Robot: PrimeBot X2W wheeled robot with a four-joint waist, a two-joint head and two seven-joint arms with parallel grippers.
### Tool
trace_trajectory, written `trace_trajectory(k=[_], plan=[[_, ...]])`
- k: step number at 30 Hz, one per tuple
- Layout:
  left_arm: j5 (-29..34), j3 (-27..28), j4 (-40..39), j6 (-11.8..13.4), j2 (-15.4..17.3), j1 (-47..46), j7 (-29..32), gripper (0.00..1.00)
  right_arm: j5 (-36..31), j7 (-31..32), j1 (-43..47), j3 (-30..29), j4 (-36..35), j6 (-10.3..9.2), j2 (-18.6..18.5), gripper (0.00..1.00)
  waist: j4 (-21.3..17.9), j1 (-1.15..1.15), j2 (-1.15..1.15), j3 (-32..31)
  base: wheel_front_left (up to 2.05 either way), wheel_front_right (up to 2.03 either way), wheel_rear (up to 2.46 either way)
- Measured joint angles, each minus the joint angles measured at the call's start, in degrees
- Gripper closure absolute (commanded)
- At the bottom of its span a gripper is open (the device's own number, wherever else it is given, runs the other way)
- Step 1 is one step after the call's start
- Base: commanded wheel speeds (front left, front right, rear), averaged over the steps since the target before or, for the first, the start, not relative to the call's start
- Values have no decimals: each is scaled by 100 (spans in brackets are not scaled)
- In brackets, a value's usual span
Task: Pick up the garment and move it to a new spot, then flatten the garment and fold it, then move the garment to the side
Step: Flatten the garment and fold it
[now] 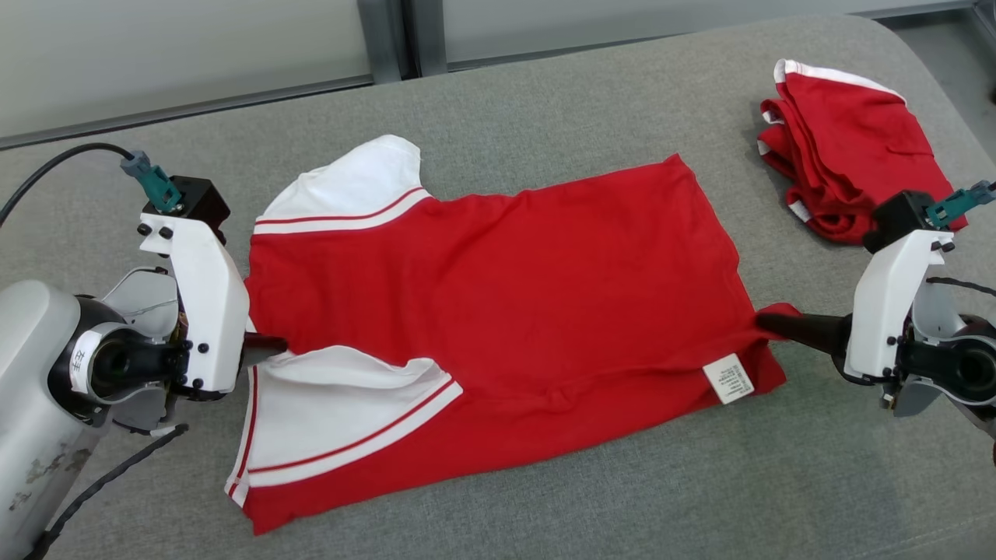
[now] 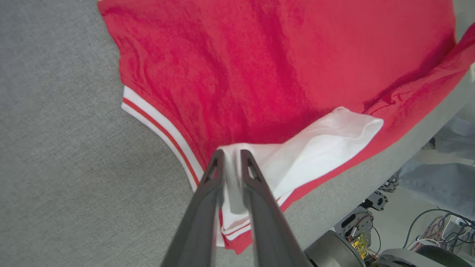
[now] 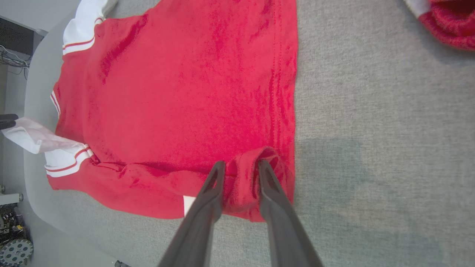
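My grey bench [image 1: 545, 93] holds the red shirt [image 1: 498, 288], partly folded over, in the middle. It looks soft and floppy, so I grab edges. My left gripper [image 2: 230, 157] jaws pinch the white sleeve [image 2: 323, 144]. My right gripper [image 3: 240, 167] jaws pinch the hem corner [image 3: 243, 185]. The wrist views show each pinch up close; the head view doesn't.

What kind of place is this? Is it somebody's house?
Probably a robot lab, not a house: loose cables and bare electronics lie beside a grey padded table holding a red shirt.
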Motion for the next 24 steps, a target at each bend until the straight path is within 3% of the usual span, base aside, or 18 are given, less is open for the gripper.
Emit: trace_trajectory(k=[5,12,17,20,24], plan=[[73,37,300,-319,-73,25,-463,0,-54,-693,7,-236,215,-1,92,0,59,0,0,-215,0,0,0],[553,465,22,-402,-45,545,-2220,0,-379,-2743,538,-783,-154,0,-168,0,236,0,0,-531,0,0,0],[1330,757,-413,64,21,1261,-3966,0,-914,-4399,1159,-1085,-314,0,-314,0,337,0,0,-711,0,0,0],[1652,953,-692,416,-91,1779,-4964,0,-1245,-4689,1563,-1496,-311,-1,-254,0,380,0,0,-801,0,0,0],[1889,1171,-984,844,-310,2505,-6035,0,-2040,-4714,2199,-2987,-446,-1,166,0,393,0,0,-878,0,0,0]])
